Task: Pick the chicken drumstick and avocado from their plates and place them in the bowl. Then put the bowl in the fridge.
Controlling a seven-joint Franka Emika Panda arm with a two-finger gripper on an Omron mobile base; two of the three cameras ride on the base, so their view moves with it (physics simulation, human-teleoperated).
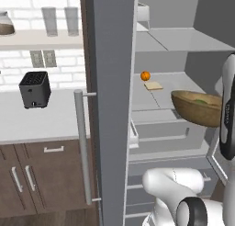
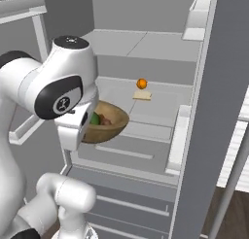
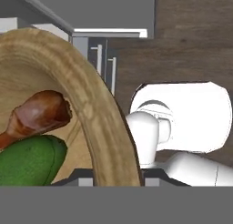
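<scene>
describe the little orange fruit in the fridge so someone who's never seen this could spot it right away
Look into the open grey fridge, at the middle shelf behind the wooden bowl. The orange fruit sits near the back, beside a flat pale slice. It is the only small, round, bright orange thing there.

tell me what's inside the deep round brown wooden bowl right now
The deep round brown wooden bowl holds a reddish-brown chicken drumstick lying against a dark green avocado. The bowl's near wall covers the bottom of the inside, so nothing more can be confirmed there.
</scene>
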